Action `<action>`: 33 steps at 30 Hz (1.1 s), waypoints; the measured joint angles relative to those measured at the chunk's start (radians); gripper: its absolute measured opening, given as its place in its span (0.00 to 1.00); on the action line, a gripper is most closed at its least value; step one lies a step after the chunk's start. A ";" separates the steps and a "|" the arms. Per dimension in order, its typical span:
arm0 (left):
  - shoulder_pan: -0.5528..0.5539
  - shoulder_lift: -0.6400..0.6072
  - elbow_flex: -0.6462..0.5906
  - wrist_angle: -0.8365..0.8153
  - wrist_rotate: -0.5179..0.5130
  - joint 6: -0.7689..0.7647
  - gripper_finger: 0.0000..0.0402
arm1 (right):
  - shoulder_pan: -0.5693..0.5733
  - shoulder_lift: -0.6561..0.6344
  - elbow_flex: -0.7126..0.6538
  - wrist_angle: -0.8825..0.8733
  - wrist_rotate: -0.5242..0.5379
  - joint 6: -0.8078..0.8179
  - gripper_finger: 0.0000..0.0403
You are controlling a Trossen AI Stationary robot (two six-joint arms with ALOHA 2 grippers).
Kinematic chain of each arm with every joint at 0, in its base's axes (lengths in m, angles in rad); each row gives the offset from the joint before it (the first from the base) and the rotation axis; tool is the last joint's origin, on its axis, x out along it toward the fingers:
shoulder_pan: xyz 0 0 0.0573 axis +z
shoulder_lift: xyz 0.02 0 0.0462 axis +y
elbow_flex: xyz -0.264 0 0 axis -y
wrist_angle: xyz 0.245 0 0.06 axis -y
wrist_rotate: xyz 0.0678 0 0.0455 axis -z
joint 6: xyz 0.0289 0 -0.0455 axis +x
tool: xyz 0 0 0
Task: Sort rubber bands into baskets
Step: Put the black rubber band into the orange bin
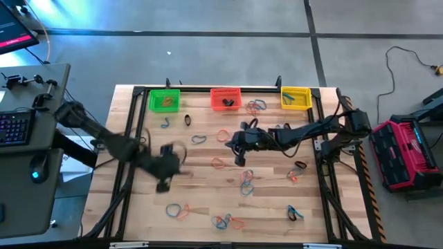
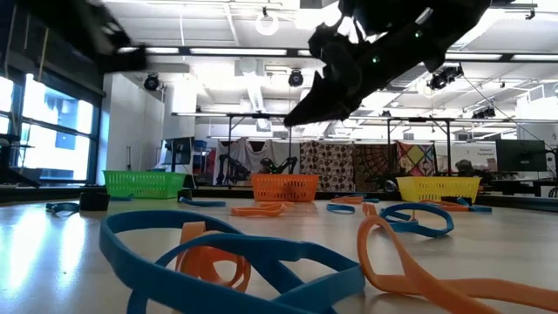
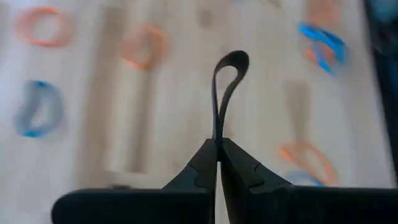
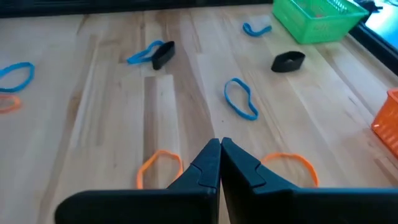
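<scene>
Left gripper [image 3: 217,152] pinches a black band [image 3: 227,87] near the bench's left edge; lift clear, carry steadily. Right gripper [image 4: 220,149] closed, empty.

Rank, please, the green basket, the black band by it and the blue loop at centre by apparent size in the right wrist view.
1. green basket, cut off by the frame
2. blue loop
3. black band, though it lies farther off

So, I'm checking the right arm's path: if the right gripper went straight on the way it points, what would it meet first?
Probably the thin blue rubber band loop on the wooden table, just ahead of the shut, empty right gripper, though depth is unclear.
</scene>
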 joint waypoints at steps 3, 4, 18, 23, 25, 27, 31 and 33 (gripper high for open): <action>0.165 -0.019 0.000 0.003 0.003 0.081 0.00 | 0.014 -0.018 0.000 -0.033 0.040 -0.004 0.00; 0.224 -0.019 0.000 0.005 0.006 0.117 0.00 | 0.018 -0.023 0.000 -0.044 0.055 -0.006 0.00; 0.867 0.186 0.119 0.216 0.210 0.599 0.00 | 0.048 -0.036 0.000 -0.075 0.092 0.021 0.00; 0.941 0.350 0.261 0.241 0.228 0.694 0.00 | 0.048 -0.036 0.000 -0.075 0.092 0.029 0.00; 0.965 0.413 0.319 0.245 0.248 0.721 0.00 | 0.048 -0.036 0.000 -0.076 0.092 0.029 0.00; 0.987 0.474 0.377 0.246 0.275 0.743 0.00 | 0.048 -0.036 0.000 -0.075 0.092 0.029 0.00; 1.032 0.582 0.475 0.245 0.318 0.770 0.00 | 0.048 -0.036 0.000 -0.075 0.092 0.029 0.00; 1.053 0.634 0.517 0.241 0.340 0.780 0.00 | 0.048 -0.036 0.000 -0.075 0.092 0.038 0.00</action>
